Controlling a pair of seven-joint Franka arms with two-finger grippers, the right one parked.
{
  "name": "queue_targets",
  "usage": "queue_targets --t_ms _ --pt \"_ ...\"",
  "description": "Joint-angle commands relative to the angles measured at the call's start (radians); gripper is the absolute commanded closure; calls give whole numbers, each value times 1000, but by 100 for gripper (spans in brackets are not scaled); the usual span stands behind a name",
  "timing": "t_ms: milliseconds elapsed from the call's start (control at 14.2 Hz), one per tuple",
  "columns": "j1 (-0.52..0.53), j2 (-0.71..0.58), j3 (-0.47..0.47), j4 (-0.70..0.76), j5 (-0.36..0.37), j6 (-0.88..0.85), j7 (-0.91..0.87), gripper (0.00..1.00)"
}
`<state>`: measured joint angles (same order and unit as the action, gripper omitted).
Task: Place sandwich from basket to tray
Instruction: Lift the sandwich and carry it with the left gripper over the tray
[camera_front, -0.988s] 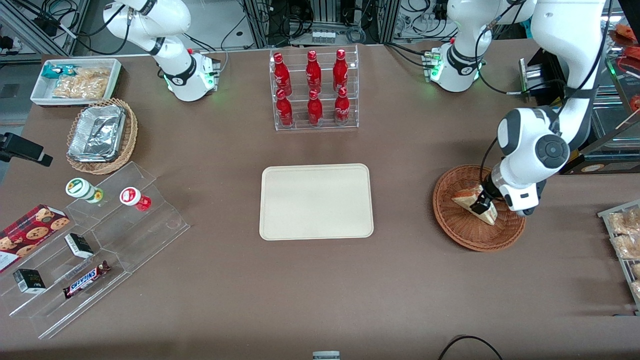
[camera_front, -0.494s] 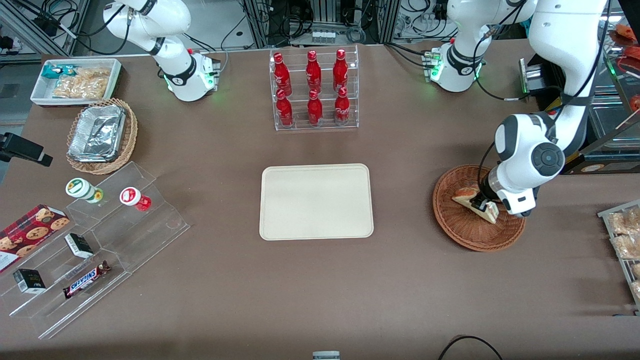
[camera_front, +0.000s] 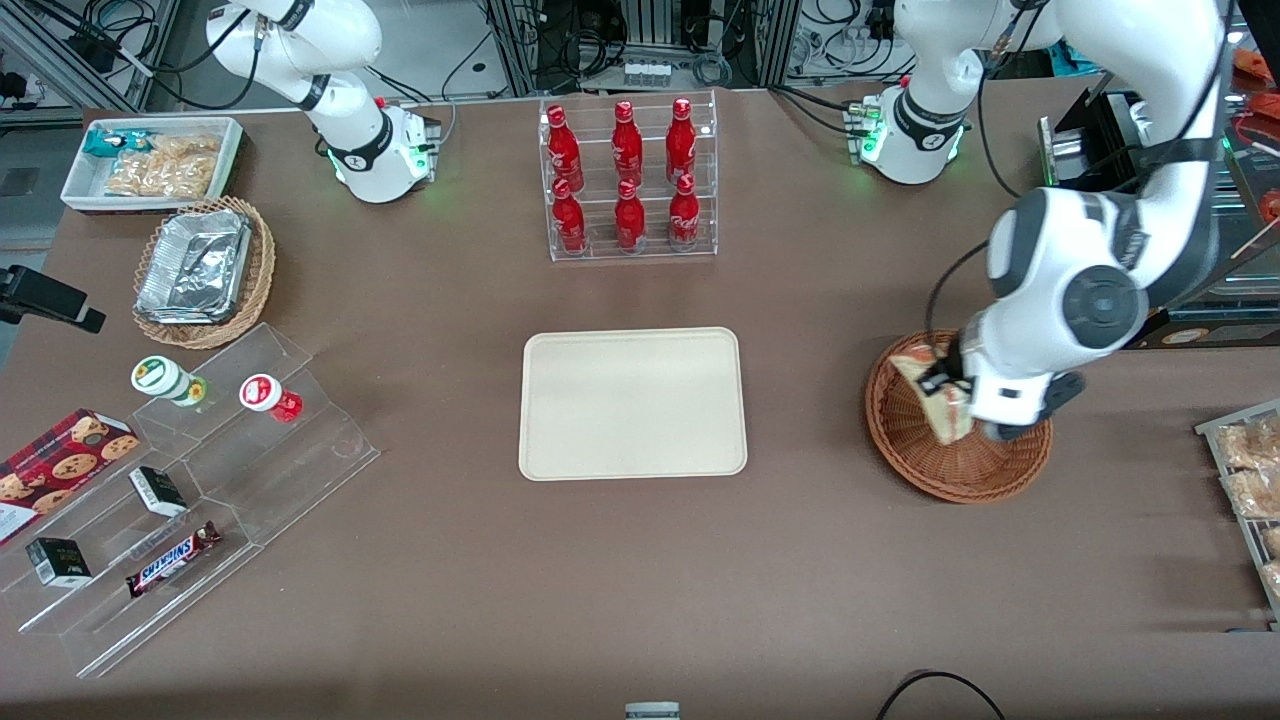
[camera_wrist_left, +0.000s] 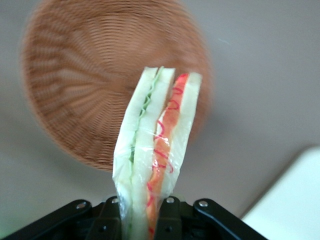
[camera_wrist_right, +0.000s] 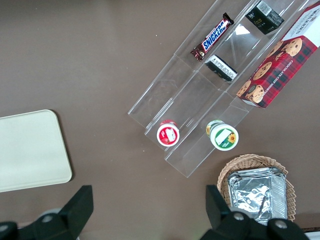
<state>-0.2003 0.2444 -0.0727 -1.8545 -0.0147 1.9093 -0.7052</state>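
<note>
Now the sandwich (camera_front: 938, 398) was off the weave. A second earlier it had lain flat in the basket (camera_front: 905, 455) with the gripper (camera_front: 945, 385) pressed down over it; half a second on, the fingers had closed and the arm had barely stirred. At this moment the wrist had risen and turned, and the wedge hung upright from the gripper, above the basket's edge nearest the tray (camera_front: 632, 403).

From the wrist camera the change was plainer. The sandwich (camera_wrist_left: 156, 150) stood on end, clamped at its base by the black fingers (camera_wrist_left: 112, 220), which were drawn narrow against the bread on both sides. Its clear wrap showed, with the green layer on one face and the red on the other. The basket (camera_wrist_left: 75, 90) lay well beneath it, apart from it and holding nothing that I could see, and a pale corner of the tray (camera_wrist_left: 292, 200) had come into that view.

To my eye this meant the pick was done and the carry had just begun. The tray sat bare in the middle of the table, well apart from the basket toward the parked arm's end. The grip looked low on a soft, wrapped wedge, so I judged it could sag or slip if swung quickly. What remained was the crossing, a lowering onto the tray's flat, and the release.
</note>
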Motion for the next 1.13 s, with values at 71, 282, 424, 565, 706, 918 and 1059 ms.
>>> queue_targets --t_ms 71,282,424,565,706,918,1059 --pt "-174 215 4 265 -7 -97 -32 100" --pt "-282 308 -2 343 -42 -90 -86 100" --pt "-361 384 -9 432 -86 -88 -124 100" --pt "-411 481 -10 558 -88 -87 -174 100" --pt "-451 567 -22 664 -108 -81 -207 100" --pt "-508 618 -24 683 -103 22 -255 100" --pt "-518 638 -24 686 -99 48 -244 100"
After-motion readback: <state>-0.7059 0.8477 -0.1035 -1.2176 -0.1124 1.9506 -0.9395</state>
